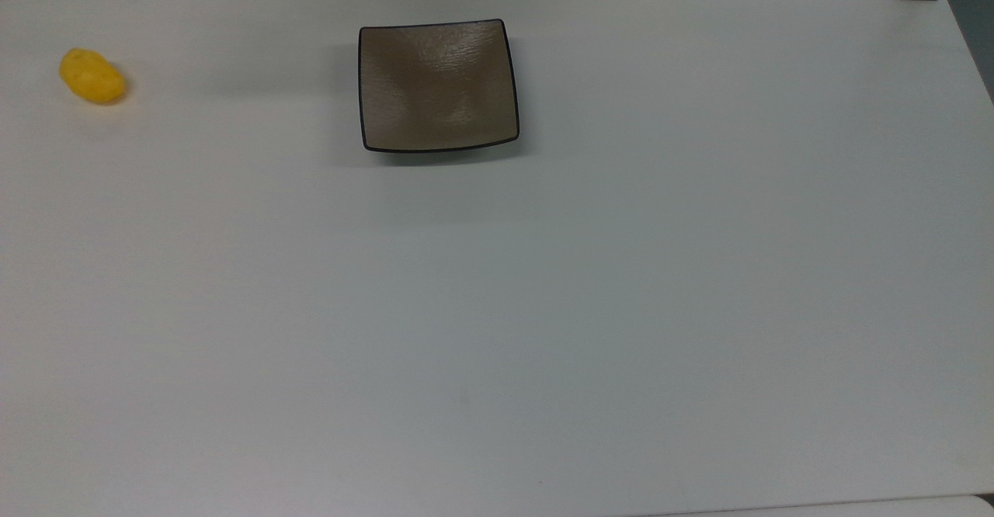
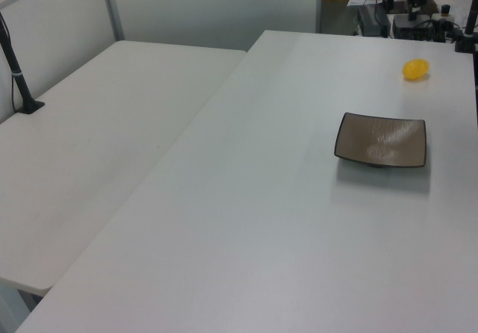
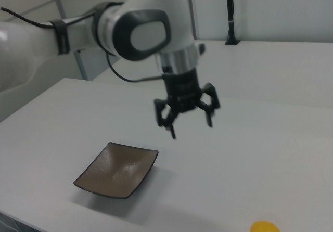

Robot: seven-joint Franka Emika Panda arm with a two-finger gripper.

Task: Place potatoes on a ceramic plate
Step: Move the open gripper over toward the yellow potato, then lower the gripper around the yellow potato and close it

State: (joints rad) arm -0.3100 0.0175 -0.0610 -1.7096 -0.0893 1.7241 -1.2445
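Potato [image 1: 92, 76] lying on the white table [image 1: 543, 307] near the top view's left edge, well apart from the plate [image 1: 437, 85]; low at the right view's bottom edge too [image 3: 264, 226], and beyond the plate in the left view [image 2: 415, 69]. Plate bare, flat on the table. Gripper [image 3: 190, 124] hanging above the table in the right view, fingers spread wide, gripping nothing, between plate and potato.
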